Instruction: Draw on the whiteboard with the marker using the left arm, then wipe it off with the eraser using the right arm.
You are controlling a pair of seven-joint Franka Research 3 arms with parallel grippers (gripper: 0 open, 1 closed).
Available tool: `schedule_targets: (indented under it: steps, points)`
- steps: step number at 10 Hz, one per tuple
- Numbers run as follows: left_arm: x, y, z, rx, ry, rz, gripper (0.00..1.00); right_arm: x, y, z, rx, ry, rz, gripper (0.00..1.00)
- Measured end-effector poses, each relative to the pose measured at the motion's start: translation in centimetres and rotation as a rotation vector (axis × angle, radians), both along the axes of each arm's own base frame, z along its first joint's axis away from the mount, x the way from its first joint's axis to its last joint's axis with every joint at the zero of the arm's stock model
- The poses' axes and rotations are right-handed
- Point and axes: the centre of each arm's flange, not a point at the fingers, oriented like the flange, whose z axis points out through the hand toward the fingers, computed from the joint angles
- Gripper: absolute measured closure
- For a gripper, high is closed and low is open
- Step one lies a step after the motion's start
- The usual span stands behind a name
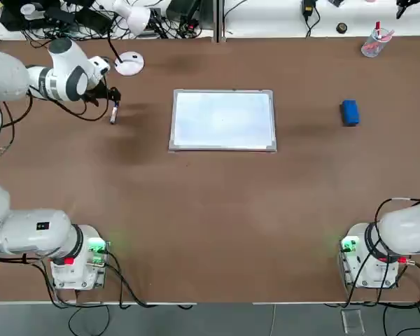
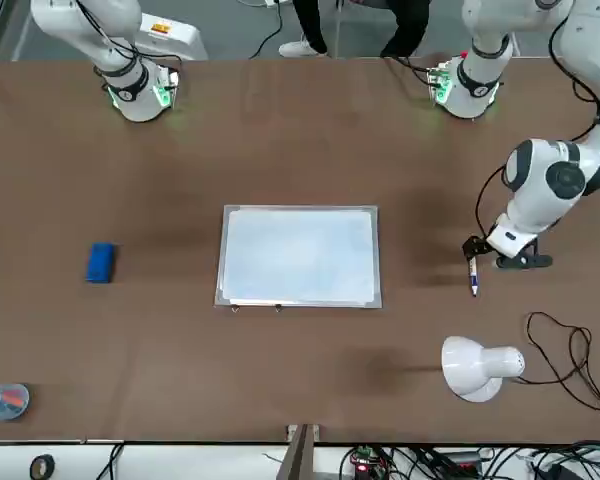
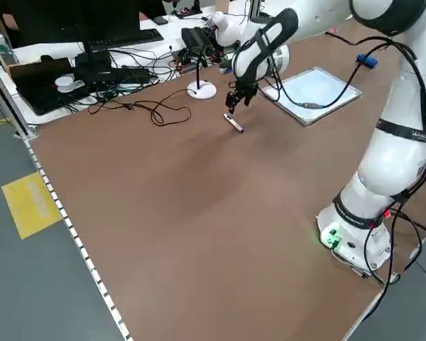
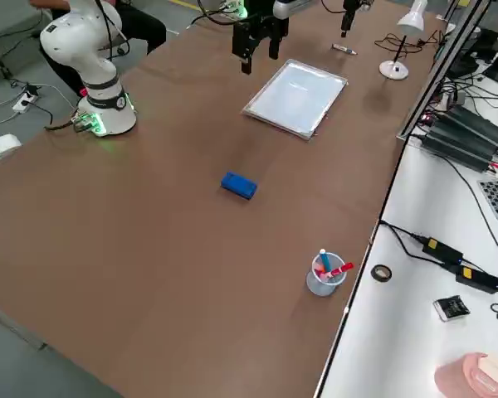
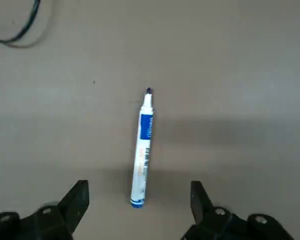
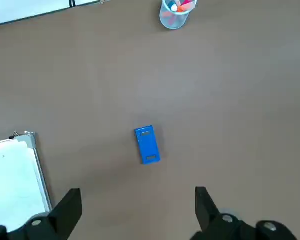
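The whiteboard (image 1: 223, 120) lies flat in the middle of the table with nothing drawn on it. Left of it, on the bare tabletop, lies the marker (image 1: 113, 113), uncapped with its dark tip showing in the left wrist view. My left gripper (image 5: 139, 200) hangs just above the marker (image 5: 142, 150), open, one finger on each side of the barrel and not touching it. The blue eraser (image 1: 349, 112) rests to the right of the board. My right gripper (image 6: 137, 210) stays high above the table, open and empty, with the eraser (image 6: 147, 144) below it.
A white desk lamp (image 1: 129, 63) and a loose black cable (image 2: 560, 350) sit beyond the marker near the far edge. A clear cup with red items (image 1: 373, 43) stands at the far right. Both arm bases (image 1: 77, 262) stand at the near edge.
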Motion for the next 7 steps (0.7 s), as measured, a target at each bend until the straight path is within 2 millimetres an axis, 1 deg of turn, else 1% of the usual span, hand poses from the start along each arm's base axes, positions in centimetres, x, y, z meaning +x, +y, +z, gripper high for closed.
schedule_targets:
  steps: [1, 2, 3, 4, 5, 6, 7]
  points:
    - [0.0, 0.2, -0.7, -0.001, 0.003, 0.001, 0.12, 0.0, 0.1, 0.0, 0.000, 0.000, 0.001, 0.00]
    - [0.0, 0.3, -1.4, -0.003, 0.004, 0.001, 0.13, 0.0, 0.2, 0.0, 0.000, -0.001, 0.003, 0.00]
    - [-0.1, 0.2, -1.9, -0.006, 0.006, 0.001, 0.17, 0.1, 0.4, 0.0, 0.000, -0.004, 0.006, 0.00]
    - [-0.1, 0.1, -2.5, -0.009, 0.010, 0.000, 0.17, 0.1, 0.5, 0.1, 0.000, -0.008, 0.009, 0.00]
    - [-0.2, 0.1, -3.1, -0.011, 0.016, 0.000, 0.22, 0.1, 0.7, 0.1, 0.000, -0.011, 0.011, 0.00]
    - [-0.3, 0.1, -3.6, -0.012, 0.023, 0.000, 0.30, 0.2, 0.7, 0.1, 0.000, -0.012, 0.012, 0.00]
    - [-0.3, 0.1, -4.1, -0.013, 0.028, 0.000, 0.30, 0.2, 0.8, 0.1, 0.000, -0.012, 0.012, 0.00]
